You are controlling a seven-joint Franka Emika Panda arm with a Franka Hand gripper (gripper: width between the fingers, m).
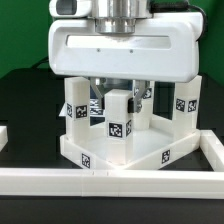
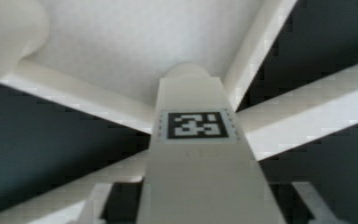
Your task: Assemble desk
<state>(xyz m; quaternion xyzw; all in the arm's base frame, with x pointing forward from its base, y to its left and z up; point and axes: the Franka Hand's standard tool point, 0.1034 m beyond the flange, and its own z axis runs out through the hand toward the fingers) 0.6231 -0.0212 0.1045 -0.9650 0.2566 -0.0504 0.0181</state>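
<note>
**Leg seating at the near socket — tool on the middle leg**

You have the desk top (image 1: pixel 120 152) lying upside down on the black tabletop (image 1: pixel 20 100), pushed into the corner of the white border rails (image 1: pixel 150 180). Three legs stand up from it in the exterior view: one at that view's left (image 1: pixel 74 108), one at its right (image 1: pixel 188 104), and the middle leg (image 1: pixel 120 118) nearest the camera. A fourth leg (image 1: pixel 145 92) seems to stand behind, largely hidden by the arm.

The tool (image 1: pixel 120 88) hangs directly over the middle leg. In the wrist view that leg (image 2: pixel 201 140) rises between the two fingers (image 2: pixel 123 205), its tag facing the lens, the rails crossing behind. The fingers sit partway closed against the leg's sides; you appear to be pinching the leg, though the contact itself is at the frame's edge and hard to confirm.

Judged step: seating or screwing the middle leg into its socket. The task looks late, with the other legs already upright.

Next move calls for:
- keeping the leg plumb while you turn or press it home;
- steady downward pressure so the desk top does not slide off the rails;
- spreading the fingers only once the leg stands unaided.
</note>
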